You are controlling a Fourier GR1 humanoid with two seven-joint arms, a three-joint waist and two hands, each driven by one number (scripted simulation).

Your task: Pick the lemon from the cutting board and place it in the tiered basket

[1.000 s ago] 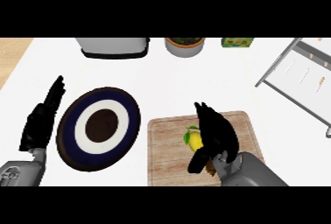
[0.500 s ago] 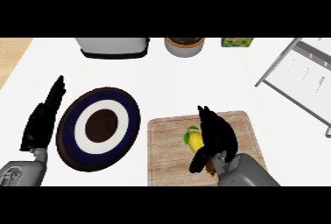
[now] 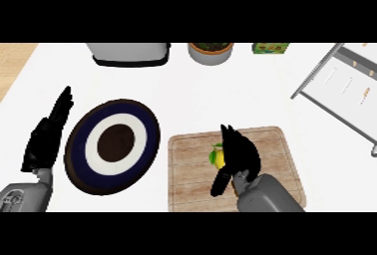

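Note:
A yellow lemon (image 3: 216, 157) lies on the wooden cutting board (image 3: 191, 189) at the lower middle, mostly hidden under my right hand. My right hand (image 3: 239, 157) hovers over the lemon with its fingers straight and pointing away, the thumb hanging down at the left; the lemon peeks out at the palm's left edge. The tiered basket (image 3: 346, 87), a grey wire frame, stands at the right edge. My left hand (image 3: 48, 137) rests open at the far left, fingers up.
A dark blue plate (image 3: 112, 144) with a white ring lies left of the board. Along the back stand a grey toaster (image 3: 129, 52), a potted plant (image 3: 211, 51) and a small green box (image 3: 270, 48).
My right hand has slid slightly toward me and to the left over the lemon. The left hand and the lemon have not moved.

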